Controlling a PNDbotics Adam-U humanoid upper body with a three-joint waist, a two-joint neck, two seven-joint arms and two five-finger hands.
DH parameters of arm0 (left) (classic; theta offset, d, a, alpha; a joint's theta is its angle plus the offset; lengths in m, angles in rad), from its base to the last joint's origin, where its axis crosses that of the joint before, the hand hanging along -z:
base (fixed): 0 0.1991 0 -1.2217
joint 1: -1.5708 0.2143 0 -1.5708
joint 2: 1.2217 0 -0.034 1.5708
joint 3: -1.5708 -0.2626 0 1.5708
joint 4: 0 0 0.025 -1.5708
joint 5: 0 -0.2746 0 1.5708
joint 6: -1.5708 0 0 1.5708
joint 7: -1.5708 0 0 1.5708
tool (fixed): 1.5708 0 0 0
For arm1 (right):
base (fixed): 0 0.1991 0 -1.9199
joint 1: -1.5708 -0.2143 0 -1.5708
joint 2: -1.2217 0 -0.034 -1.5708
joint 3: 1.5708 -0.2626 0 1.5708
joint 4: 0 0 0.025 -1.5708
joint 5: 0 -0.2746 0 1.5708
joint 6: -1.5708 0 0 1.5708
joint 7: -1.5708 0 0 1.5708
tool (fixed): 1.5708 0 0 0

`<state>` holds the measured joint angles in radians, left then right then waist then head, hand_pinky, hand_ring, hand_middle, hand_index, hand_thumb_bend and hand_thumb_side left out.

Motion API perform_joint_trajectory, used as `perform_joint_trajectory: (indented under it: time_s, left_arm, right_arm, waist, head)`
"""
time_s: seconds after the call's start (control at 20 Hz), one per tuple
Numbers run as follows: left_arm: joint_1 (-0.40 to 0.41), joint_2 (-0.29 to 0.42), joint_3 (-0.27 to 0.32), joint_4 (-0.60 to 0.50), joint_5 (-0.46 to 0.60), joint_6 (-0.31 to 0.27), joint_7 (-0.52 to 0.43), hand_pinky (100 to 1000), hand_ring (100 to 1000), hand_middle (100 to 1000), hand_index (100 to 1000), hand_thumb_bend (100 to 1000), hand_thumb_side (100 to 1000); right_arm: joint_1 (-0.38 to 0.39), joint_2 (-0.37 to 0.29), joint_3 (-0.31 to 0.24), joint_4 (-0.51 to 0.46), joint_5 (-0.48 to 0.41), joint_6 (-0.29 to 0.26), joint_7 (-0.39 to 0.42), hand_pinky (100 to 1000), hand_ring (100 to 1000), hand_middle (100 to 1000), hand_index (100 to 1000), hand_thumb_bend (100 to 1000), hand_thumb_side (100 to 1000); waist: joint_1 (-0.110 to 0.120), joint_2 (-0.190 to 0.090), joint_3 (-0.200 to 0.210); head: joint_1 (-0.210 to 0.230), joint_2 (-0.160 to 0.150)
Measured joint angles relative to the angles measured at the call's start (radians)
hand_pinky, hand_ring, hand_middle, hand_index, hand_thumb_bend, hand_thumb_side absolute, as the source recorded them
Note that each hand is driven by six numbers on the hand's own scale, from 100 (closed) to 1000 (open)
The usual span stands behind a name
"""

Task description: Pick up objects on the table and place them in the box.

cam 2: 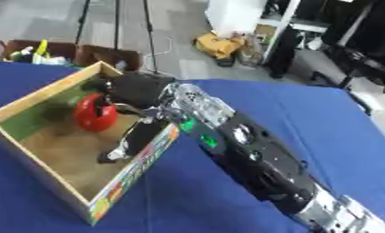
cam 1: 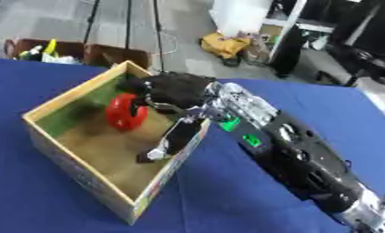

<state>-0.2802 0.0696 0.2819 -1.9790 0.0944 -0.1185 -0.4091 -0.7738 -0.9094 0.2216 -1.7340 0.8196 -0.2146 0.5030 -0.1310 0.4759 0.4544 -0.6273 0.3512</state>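
A round red object (cam 1: 124, 113) lies inside the wooden box (cam 1: 83, 175), towards its far end by the green part of the floor. My right arm comes in from the lower right over the box's right wall. My right hand (cam 1: 178, 88) hangs over the box, its fingers (cam 1: 138, 86) touching the top and right side of the red object. The thumb (cam 1: 169, 139) stretches straight down along the right wall, well away from the object, so the hand is open. The left hand shows in neither view.
The box stands on a blue tablecloth (cam 1: 227, 200), with bare cloth in front of and right of it. Beyond the table's far edge are brown bins (cam 1: 68, 51) with clutter, a yellow bag (cam 1: 225, 44) and dark furniture on the floor.
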Motion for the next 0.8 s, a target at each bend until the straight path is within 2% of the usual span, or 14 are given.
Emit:
perform_joint_trajectory:
  time_s: [0.3, 0.45, 0.65, 0.8]
  left_arm:
    - [0.002, 0.001, 0.0, 0.0, 0.002, 0.002, 0.001, 421, 512, 542, 748, 100, 938]
    - [0.006, 0.001, 0.0, 0.0, 0.003, 0.003, 0.003, 422, 515, 542, 747, 100, 936]
    - [0.009, 0.001, 0.003, 0.0, 0.009, 0.005, 0.007, 422, 516, 542, 747, 100, 935]
    - [0.012, 0.002, 0.006, 0.0, 0.01, 0.006, 0.011, 422, 516, 542, 747, 100, 934]
  right_arm:
    - [0.001, -0.003, -0.015, -0.032, -0.048, 0.019, -0.001, 437, 897, 995, 748, 591, 733]
    - [0.008, -0.008, -0.028, -0.058, -0.08, 0.032, 0.001, 417, 881, 976, 754, 684, 702]
    - [0.019, -0.008, -0.064, -0.117, -0.177, 0.063, 0.02, 397, 861, 954, 758, 783, 719]
    - [0.034, -0.008, -0.107, -0.183, -0.254, 0.1, 0.02, 393, 856, 949, 761, 793, 732]
  waist:
    - [0.008, -0.013, -0.011]
    - [0.012, -0.019, -0.013]
    - [0.021, -0.024, -0.023]
    - [0.026, -0.029, -0.035]
  head:
    - [-0.002, 0.009]
    - [-0.004, 0.015]
    - [-0.004, 0.019]
    - [0.001, 0.026]
